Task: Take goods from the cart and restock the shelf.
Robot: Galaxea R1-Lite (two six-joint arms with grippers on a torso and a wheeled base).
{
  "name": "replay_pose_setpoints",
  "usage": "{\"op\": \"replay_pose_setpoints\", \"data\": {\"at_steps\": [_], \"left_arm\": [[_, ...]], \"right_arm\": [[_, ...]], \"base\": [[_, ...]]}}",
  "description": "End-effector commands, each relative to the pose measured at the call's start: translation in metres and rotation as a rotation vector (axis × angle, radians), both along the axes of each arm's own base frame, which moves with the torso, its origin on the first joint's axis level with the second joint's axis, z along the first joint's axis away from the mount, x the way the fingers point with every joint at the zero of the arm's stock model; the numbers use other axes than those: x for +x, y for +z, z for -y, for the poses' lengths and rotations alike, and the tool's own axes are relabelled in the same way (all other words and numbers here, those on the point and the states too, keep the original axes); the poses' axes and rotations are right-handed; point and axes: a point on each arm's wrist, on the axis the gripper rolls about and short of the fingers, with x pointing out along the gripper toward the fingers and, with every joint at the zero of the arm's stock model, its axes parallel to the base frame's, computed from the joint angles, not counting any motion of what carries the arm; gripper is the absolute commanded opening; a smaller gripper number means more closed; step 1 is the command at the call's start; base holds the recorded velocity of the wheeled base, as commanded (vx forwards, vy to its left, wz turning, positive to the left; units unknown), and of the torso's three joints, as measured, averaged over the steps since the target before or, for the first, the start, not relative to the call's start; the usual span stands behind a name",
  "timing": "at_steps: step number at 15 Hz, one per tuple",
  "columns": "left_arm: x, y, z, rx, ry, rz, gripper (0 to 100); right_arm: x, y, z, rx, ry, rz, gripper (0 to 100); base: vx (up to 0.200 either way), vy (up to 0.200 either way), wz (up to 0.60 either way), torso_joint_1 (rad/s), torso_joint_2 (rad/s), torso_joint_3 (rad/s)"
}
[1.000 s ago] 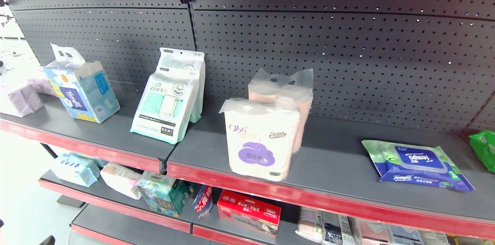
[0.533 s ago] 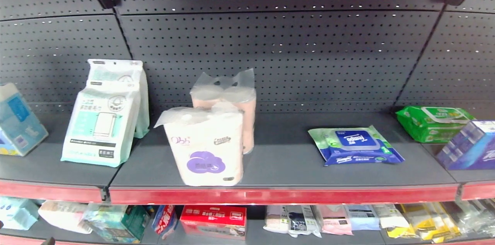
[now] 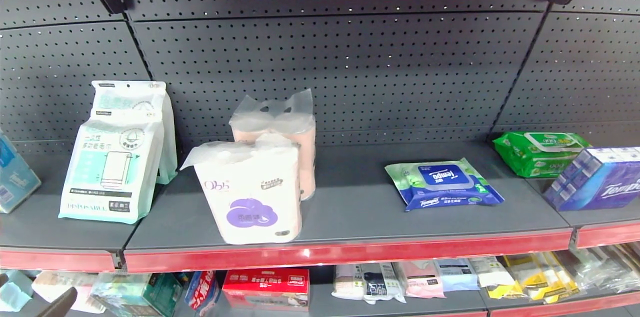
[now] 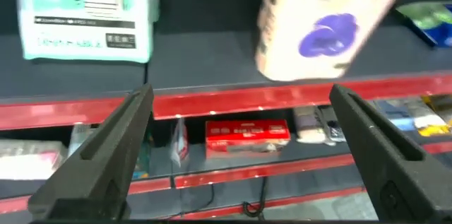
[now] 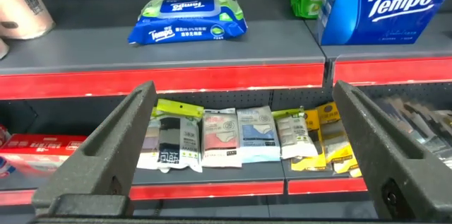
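Observation:
The dark shelf board (image 3: 360,207) with a red front edge carries a white toilet-roll pack with a purple mark (image 3: 250,197), and a pink roll pack (image 3: 280,137) stands right behind it. To the right lies a flat blue wet-wipes pack (image 3: 442,184). My left gripper (image 4: 240,91) is open and holds nothing, below and in front of the white roll pack (image 4: 318,26). My right gripper (image 5: 244,86) is also open with nothing between its fingers, level with the red edge below the blue wipes (image 5: 187,20).
White-and-teal pouches (image 3: 115,172) lean at the left. A green wipes pack (image 3: 537,152) and a blue tissue block (image 3: 595,179) sit at the right. Bare board lies between the rolls and the blue wipes. The lower shelf holds a red box (image 3: 265,284) and several flat packets (image 5: 233,136).
The head view has swung right along the shelf, bringing the green wipes and the blue tissue block into the picture. The goods themselves have not moved.

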Motion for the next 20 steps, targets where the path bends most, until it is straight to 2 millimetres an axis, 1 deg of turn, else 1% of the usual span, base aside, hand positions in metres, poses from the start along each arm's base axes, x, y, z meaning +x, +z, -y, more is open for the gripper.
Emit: {"op": "replay_pose_setpoints", "data": {"at_steps": [1,2,3,5,6,9,10,12,13,15,18,20], "left_arm": [[0.036,0.002,-0.001,0.014,0.079,-0.117,100],[0.055,0.002,-0.004,0.017,0.126,-0.154,100],[0.068,0.002,-0.006,0.016,0.150,-0.171,100],[0.093,-0.008,-0.016,0.009,0.212,-0.261,100],[0.099,-0.011,-0.017,0.004,0.208,-0.289,100],[0.103,-0.020,-0.017,-0.013,0.170,-0.348,100],[0.111,-0.027,-0.017,-0.015,0.165,-0.403,100],[0.126,-0.033,-0.018,-0.017,0.154,-0.449,100],[0.134,-0.035,-0.018,-0.022,0.132,-0.446,100],[0.145,-0.041,-0.019,-0.029,0.116,-0.454,100],[0.170,-0.050,-0.020,-0.049,0.055,-0.427,100],[0.180,-0.054,-0.020,-0.051,0.046,-0.411,100]], "right_arm": [[0.000,0.000,0.000,0.002,0.000,0.001,100],[0.000,0.000,0.000,0.000,0.000,0.001,100],[0.000,0.000,0.000,0.002,0.000,0.001,100],[0.000,0.000,0.000,0.000,0.000,0.001,100],[0.000,0.000,0.000,0.000,0.000,0.001,100],[0.000,0.000,0.000,0.000,0.000,0.001,100],[0.000,0.000,0.000,0.002,0.000,0.001,100],[0.000,0.000,0.000,0.000,0.000,0.001,100],[0.000,0.000,0.000,0.002,0.000,-0.001,100],[0.000,0.000,0.000,0.000,0.000,-0.001,100],[0.000,0.000,0.000,0.000,0.000,-0.001,100],[0.000,0.000,0.000,0.000,0.000,0.001,100]], "base": [[0.000,0.000,0.00,0.000,0.00,0.000],[0.000,0.000,0.00,0.000,0.00,0.000],[0.000,0.000,0.00,0.000,0.00,0.000],[0.000,0.000,0.00,0.000,0.00,0.000],[0.000,0.000,0.00,0.000,0.00,0.000],[0.000,0.000,0.00,0.000,0.00,0.000],[0.000,0.000,0.00,0.000,0.00,0.000],[0.000,0.000,0.00,0.000,0.00,0.000],[0.000,0.000,0.00,0.000,0.00,0.000],[0.000,0.000,0.00,0.000,0.00,0.000],[0.000,0.000,0.00,0.000,0.00,0.000],[0.000,0.000,0.00,0.000,0.00,0.000]]}}
